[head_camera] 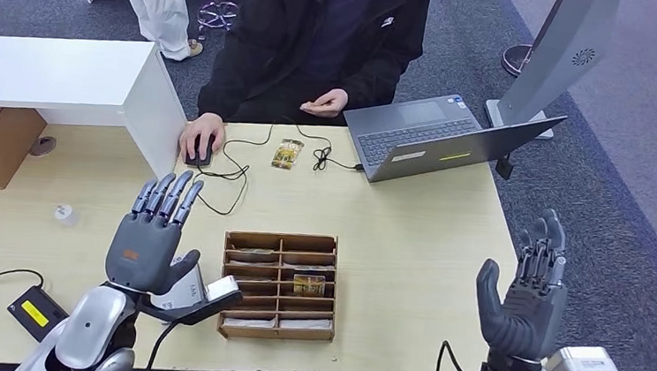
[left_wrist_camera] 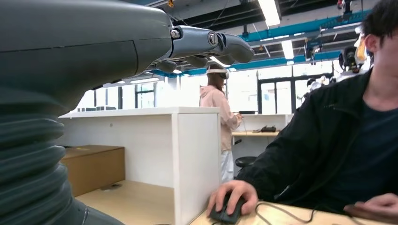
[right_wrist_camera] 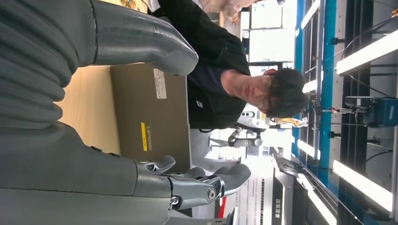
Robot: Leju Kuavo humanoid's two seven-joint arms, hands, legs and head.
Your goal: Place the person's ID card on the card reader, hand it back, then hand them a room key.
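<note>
cardboard organizer (head_camera: 279, 284) between laptop (head_camera: 439, 138), hands

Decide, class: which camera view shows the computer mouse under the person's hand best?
The head view: it looks down on the mouse, dark under the person's hand, with its cable trailing over the table. The left wrist view shows it side-on at the picture's edge, mostly covered by fingers. The right wrist view looks at the laptop lid instead.

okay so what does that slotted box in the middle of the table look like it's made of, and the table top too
The slotted box: most likely brown corrugated cardboard, matte, with thin dividers and raw-looking cut edges. The table top: pale wood-grain surface, probably laminate over board rather than solid wood, given its smooth, even, low-sheen look and a chipped front edge.
</note>
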